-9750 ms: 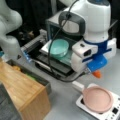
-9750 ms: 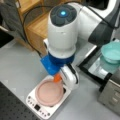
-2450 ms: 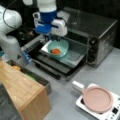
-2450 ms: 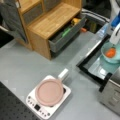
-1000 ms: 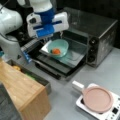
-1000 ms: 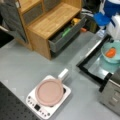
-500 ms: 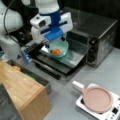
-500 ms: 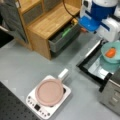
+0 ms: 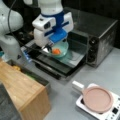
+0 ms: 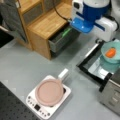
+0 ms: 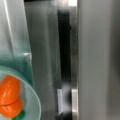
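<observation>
Wrist view showed orange fruit (image 11: 9, 100) seated in teal bowl (image 11: 30, 100), bowl resting on dropped-open oven door (image 9: 72, 58) so load sat steady; claw (image 9: 51, 48) poised just above bowl, wide open.

Grey table (image 10: 22, 67); wooden cabinet (image 10: 47, 25) with open drawer (image 10: 62, 37); black perforated board (image 10: 12, 107) at a front view's bottom-left corner.

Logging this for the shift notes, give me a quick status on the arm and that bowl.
Gripper above the open oven door. Teal bowl on the door, orange item inside. Nothing between gripper and bowl.
</observation>
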### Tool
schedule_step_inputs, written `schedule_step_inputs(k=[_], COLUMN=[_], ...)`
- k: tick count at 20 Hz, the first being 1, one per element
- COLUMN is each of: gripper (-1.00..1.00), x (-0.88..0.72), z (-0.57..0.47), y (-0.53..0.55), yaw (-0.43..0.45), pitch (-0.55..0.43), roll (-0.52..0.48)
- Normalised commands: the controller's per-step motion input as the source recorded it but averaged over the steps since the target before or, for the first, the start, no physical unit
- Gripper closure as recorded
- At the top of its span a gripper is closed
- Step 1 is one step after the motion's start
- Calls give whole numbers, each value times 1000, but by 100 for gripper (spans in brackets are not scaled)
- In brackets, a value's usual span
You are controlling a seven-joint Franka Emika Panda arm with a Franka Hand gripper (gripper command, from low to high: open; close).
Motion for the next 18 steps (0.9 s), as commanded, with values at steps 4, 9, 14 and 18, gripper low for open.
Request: schedule_step_inputs(k=[4, 9, 14, 18], gripper=[-100, -100, -100, -100], x=[142, 155, 165, 161], z=[112, 156, 125, 70], y=[18, 108, 150, 123], yaw=[177, 96, 91, 67], pitch=[193, 188, 152, 148], roll=[35, 38, 35, 44])
